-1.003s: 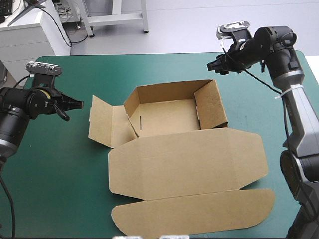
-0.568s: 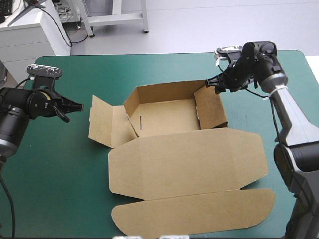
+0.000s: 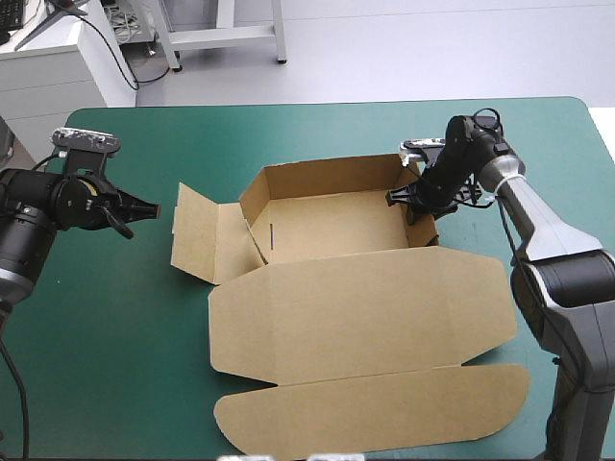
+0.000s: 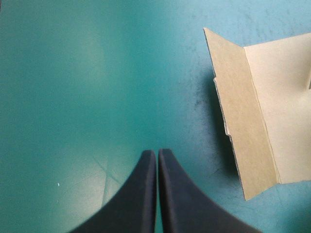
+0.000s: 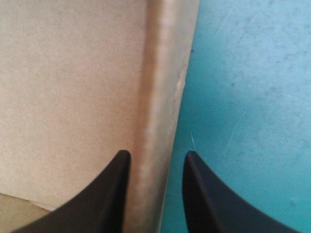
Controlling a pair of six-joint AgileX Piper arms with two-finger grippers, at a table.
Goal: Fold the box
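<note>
**Right gripper astride the box's right wall, left gripper shut and clear**

The box (image 3: 327, 230) sits about the middle of the table, on the teal-green cover (image 3: 115, 327), as an open tray; its back wall (image 3: 322, 176) stands upright toward the far edge, and its lid (image 3: 365, 312) lies flat toward the near edge, with the rounded tuck flap (image 3: 375, 408) beyond it, close to that edge; a left flap (image 3: 197, 235) lies folded outward from the tray's left side, partly raised off the cover.

The right gripper (image 3: 411, 200) is down at the tray's right wall (image 3: 426, 229), near the middle of its length; in the right wrist view its black fingers stand apart (image 5: 156, 154), and the top edge of the wall (image 5: 163, 73) runs between them, one finger on the side of the brown board (image 5: 73, 87), the other over the bare cover outside; whether either finger touches the board cannot be told.

The left gripper (image 3: 149, 206) hangs over the cover to the left of the box, apart from it, pointing toward the left flap; in the left wrist view its fingers meet in one pointed arch (image 4: 156, 151) with nothing between them; the flap (image 4: 243, 121) lies ahead and to one side, untouched.
</note>
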